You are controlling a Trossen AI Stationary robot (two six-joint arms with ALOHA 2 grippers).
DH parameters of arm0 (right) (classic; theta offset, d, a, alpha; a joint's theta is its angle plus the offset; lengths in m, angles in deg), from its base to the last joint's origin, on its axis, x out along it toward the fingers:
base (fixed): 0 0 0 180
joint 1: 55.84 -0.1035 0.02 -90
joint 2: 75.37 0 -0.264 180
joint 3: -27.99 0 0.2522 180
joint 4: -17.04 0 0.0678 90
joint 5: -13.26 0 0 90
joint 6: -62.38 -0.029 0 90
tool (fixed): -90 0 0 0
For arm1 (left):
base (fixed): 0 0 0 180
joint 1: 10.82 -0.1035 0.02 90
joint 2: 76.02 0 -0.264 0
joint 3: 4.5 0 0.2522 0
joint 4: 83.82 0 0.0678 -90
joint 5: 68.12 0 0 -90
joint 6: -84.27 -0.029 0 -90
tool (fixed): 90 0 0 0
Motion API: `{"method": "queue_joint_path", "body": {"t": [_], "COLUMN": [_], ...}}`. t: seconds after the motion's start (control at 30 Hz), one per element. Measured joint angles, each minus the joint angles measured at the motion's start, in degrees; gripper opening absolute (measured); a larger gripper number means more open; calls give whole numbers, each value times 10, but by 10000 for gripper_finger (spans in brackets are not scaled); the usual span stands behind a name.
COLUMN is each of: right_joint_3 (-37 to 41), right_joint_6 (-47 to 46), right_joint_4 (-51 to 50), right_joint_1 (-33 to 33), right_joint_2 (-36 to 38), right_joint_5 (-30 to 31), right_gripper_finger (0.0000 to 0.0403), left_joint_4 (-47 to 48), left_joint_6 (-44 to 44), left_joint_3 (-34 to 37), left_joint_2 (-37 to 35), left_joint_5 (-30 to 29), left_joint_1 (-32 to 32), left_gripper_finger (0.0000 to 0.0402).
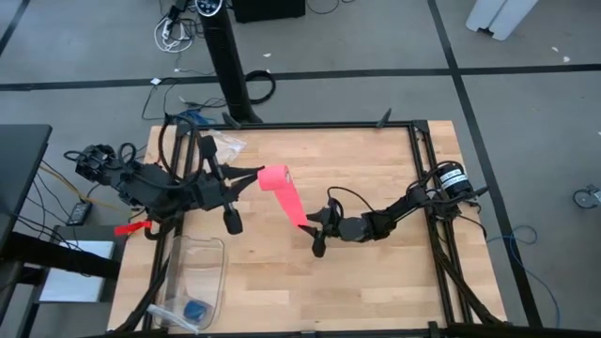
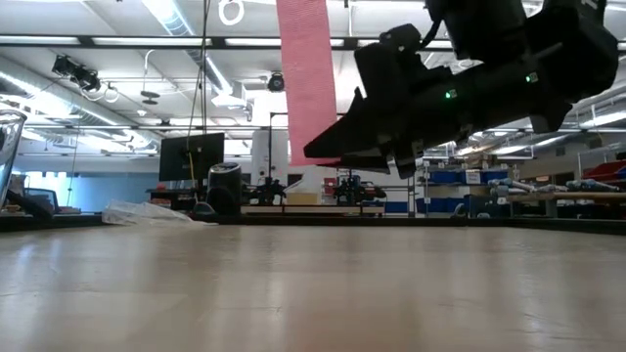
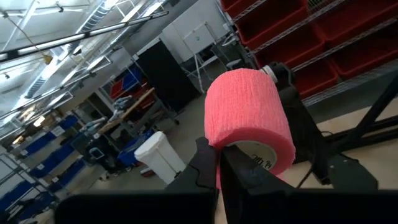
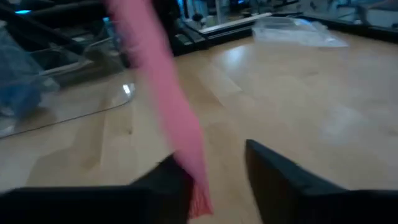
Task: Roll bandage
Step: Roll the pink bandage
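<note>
You have the bandage (image 1: 282,191) off the worktop (image 1: 376,169), stretched in the air between the two arms. Its rolled part sits at the left end effector (image 1: 255,174), and in the left wrist view that roll (image 3: 249,118) is clamped on the fingers (image 3: 208,168), which close narrowly on its edge, so the core stays fixed while the strip comes off it. From the roll, a flat tail runs out toward the right end effector (image 1: 315,223), which meets the strip's free end. The right wrist view shows the tail (image 4: 168,118) passing beside one finger (image 4: 168,186), while the other finger (image 4: 280,174) stands clear of it with a gap between; whether the tail is truly pinched you cannot tell from this.

The low view confirms both the strip (image 2: 308,78) and the right end effector (image 2: 386,147) hang above the wood, so nothing drags.

This hold looks meant to keep tension: the roll anchored, the tail pulled straight away from it. A good part of the strip beyond the roll is already unwound. The clear container (image 1: 192,272) with a small blue object (image 1: 195,310) lies well apart from the roll, nearer the worktop's front edge.
</note>
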Motion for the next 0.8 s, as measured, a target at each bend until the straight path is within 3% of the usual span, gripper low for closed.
{"method": "queue_joint_path", "body": {"t": [0.1, 0.17, 0.3, 0.47, 0.63, 0.8], "right_joint_3": [0, 0, -3, -47, -132, -240], "right_joint_6": [0, 2, 10, 57, 119, 161], "right_joint_4": [2, 16, 71, 76, -46, -218], "right_joint_1": [-6, -18, -58, -120, -165, -185], "right_joint_2": [0, 0, 4, 41, 97, 136], "right_joint_5": [-40, -66, -110, -114, -100, -53], "right_gripper_finger": [45, 14, 6, 3, 2, 1], "left_joint_4": [7, 27, 79, 149, 119, 39], "left_joint_6": [0, 7, 31, 81, 83, 80], "left_joint_3": [0, 0, 0, 18, 101, 211], "left_joint_2": [-11, -18, -29, -31, -53, -88], "left_joint_5": [-4, -7, -15, -22, -19, 33], "left_joint_1": [0, 0, -4, -36, -73, -112], "left_gripper_finger": [8, 8, 8, 8, 8, 8]}}
